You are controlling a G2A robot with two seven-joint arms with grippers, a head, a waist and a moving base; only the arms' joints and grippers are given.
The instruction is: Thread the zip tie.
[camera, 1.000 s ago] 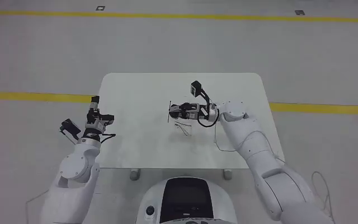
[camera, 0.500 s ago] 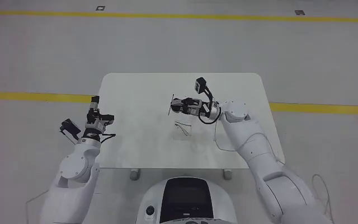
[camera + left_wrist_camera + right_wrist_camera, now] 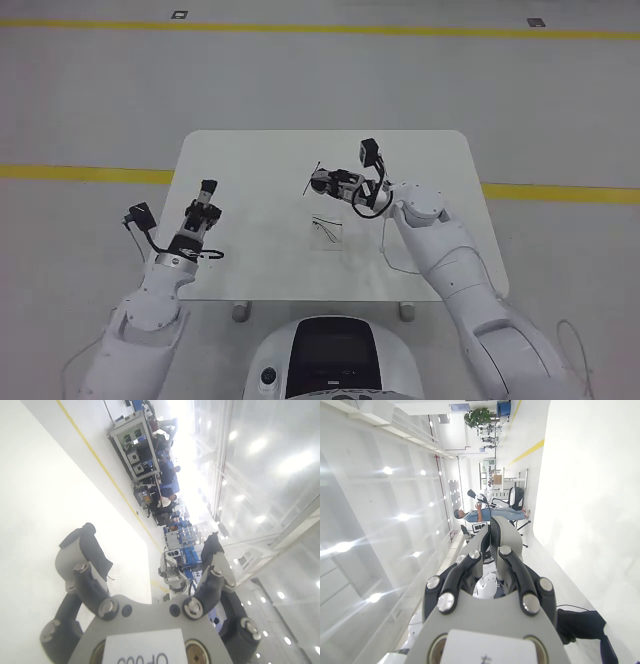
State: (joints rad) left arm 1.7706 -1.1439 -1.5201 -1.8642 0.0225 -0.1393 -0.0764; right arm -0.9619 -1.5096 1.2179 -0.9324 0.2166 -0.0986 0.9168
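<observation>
A thin black zip tie (image 3: 313, 178) hangs above the middle of the white table (image 3: 430, 160), pinched in my right gripper (image 3: 321, 181). In the right wrist view, that gripper (image 3: 490, 525) has its fingers pressed together, and a thin dark strand (image 3: 487, 507) rises from their tips. My left gripper (image 3: 207, 190) is over the left part of the table, well apart from the tie. In its own wrist view the left gripper (image 3: 150, 540) is open, with nothing between the fingers (image 3: 82, 540).
A thin dark wiry outline (image 3: 326, 232) lies on the table just nearer me than the right gripper; I cannot tell whether it is a second tie or a shadow. A thin cable (image 3: 385, 250) hangs along the right arm.
The left arm has swung in from the table's left edge to over its left part. The right gripper has carried the zip tie a little toward the far side.
</observation>
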